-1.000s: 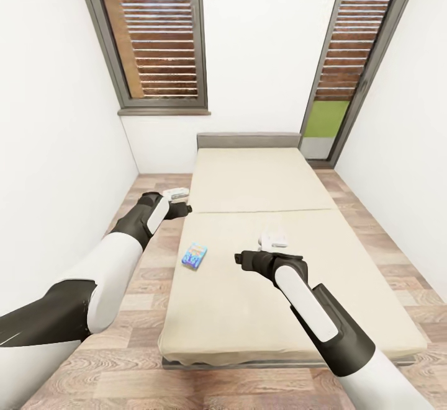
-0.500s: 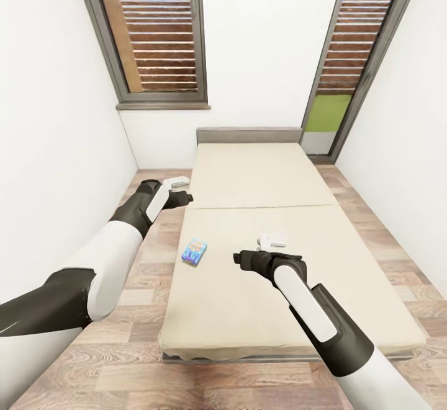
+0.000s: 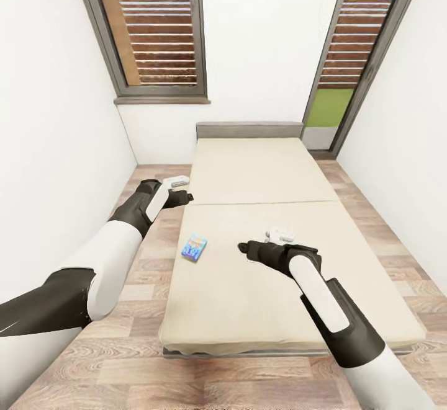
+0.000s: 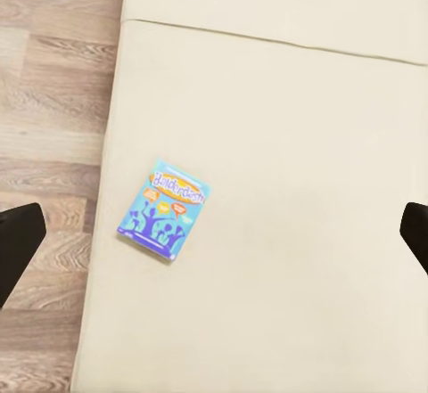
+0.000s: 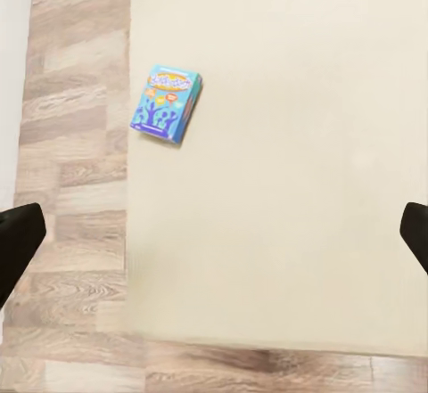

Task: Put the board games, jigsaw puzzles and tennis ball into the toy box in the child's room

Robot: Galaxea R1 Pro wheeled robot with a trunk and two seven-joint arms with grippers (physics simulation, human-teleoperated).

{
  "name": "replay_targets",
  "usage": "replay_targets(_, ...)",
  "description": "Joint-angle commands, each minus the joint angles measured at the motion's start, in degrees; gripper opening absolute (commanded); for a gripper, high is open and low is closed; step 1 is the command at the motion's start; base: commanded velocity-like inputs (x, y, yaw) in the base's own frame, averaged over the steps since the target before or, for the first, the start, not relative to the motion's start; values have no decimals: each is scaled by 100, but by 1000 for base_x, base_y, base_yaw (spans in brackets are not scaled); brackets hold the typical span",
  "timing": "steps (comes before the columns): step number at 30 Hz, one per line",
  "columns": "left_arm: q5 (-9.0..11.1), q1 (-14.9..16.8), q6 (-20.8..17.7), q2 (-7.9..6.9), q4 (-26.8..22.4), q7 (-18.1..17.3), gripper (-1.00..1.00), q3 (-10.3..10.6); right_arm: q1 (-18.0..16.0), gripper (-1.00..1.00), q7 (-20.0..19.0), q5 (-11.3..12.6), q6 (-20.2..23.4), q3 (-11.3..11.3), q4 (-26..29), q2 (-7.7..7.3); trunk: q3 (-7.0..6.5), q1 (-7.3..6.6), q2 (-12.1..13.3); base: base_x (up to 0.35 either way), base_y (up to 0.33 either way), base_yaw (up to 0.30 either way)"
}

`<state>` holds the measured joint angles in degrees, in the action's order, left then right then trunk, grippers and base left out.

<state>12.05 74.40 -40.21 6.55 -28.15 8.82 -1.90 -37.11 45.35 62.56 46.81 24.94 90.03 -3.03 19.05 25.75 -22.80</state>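
1. The right gripper (image 3: 246, 250) hangs over the middle of the bed (image 3: 248, 298), nothing between its fingers; its wrist view has the two dark fingertips at opposite edges of the frame, so the jaws are spread wide.
2. A small blue board game (image 3: 194, 247) lies flat on the mattress close to the bed's left edge, a little nearer the foot than the seam across the mattress. In the right wrist view it (image 5: 167, 104) sits just inside that edge, beside the wood plank floor (image 5: 71, 143).
3. A pale part of my own arm shows just beyond the right wrist, partly hidden by it.
4. The left gripper (image 3: 186, 190) hovers over the floor at the bed's left edge by the seam, spread wide and empty.
5. Farthest off stand the grey headboard (image 3: 248, 129) and two tall windows (image 3: 155, 25).
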Motion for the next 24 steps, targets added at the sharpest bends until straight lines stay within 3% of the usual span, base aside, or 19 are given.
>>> replay_targets(1, 61, 4, -19, 4, -6, 41, 100, -17, -5, 100, -313, 254, 27, -287, 8, -21, 20, 3, -12, 0, 0, 0)
replay_targets(4, 60, 4, -17, 4, -6, 37, 100, -15, 40, 100, -1064, 595, 149, -722, -7, -131, 49, 3, -12, 0, 0, 0)
replay_targets(5, 60, 4, -15, 4, -6, 32, 100, -14, 134, 100, -1642, 779, 294, -980, -10, -284, 58, 3, -12, 0, 0, 0)
replay_targets(6, 60, 4, -15, 4, -6, 30, 100, -13, 197, 100, -1942, 847, 366, -1096, -5, -376, 68, 3, -12, 0, 0, 0)
replay_targets(8, 60, 4, -14, 4, -6, 28, 100, -13, 334, 100, -2535, 944, 474, -1310, 2, -569, 87, 3, -12, 0, 0, 0)
replay_targets(9, 60, 4, -14, 4, -6, 26, 100, -11, 451, 100, -3087, 1007, 533, -1503, 0, -750, 96, 3, -12, 0, 0, 0)
replay_targets(14, 60, 4, -14, 9, -6, 24, 100, -5, 618, 100, -4131, 1082, 642, -1919, -18, -1068, 144, 3, -12, 0, 0, 0)
replay_targets(18, 60, 4, -9, 12, -6, 24, 100, -4, 663, 100, -4440, 1112, 786, -2182, -21, -1157, 181, 3, -12, 0, 0, 0)
replay_targets(24, 60, 4, 0, 13, -6, 23, 100, 2, 678, 100, -4526, 1117, 1033, -2278, -21, -1164, 238, 3, -12, 0, 0, 0)
